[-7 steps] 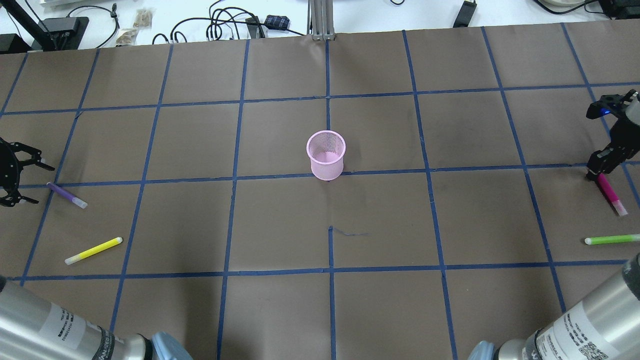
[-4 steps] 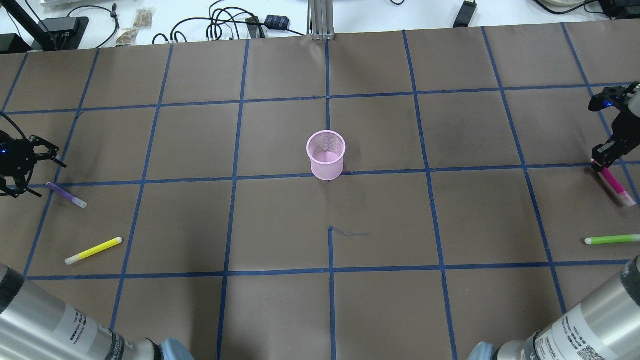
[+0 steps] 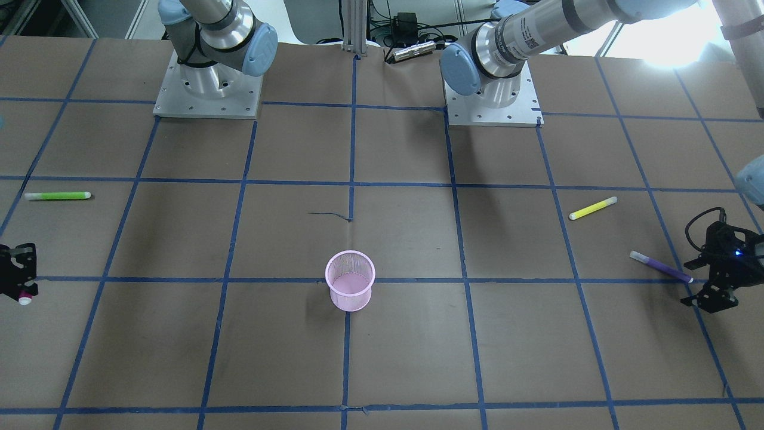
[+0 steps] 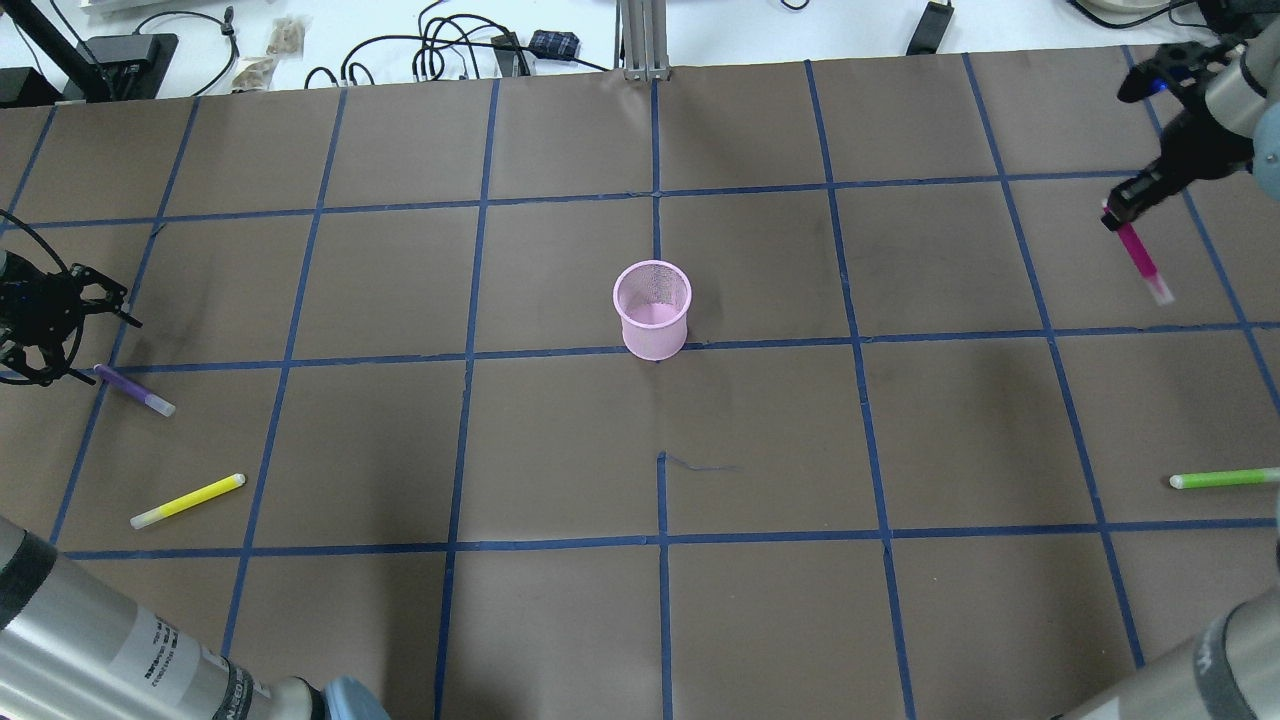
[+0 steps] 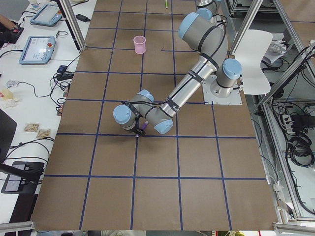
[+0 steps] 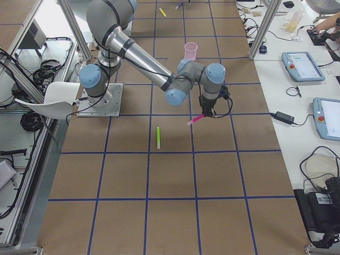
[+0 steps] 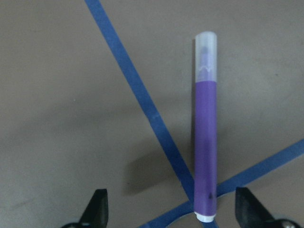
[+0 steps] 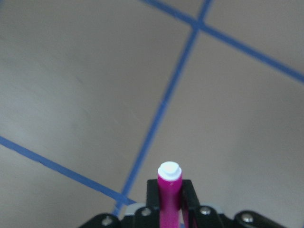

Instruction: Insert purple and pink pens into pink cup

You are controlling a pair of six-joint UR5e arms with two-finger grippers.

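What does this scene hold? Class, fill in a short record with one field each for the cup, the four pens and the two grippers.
pink mesh cup: upright, central, empty
pink pen: tilted, lifted clear of the table
right gripper: shut on the pink pen's upper end
purple pen: lying flat, not gripped
left gripper: open, straddling one end of the purple pen
yellow pen: lying flat, robot's left side
green pen: lying flat, robot's right side
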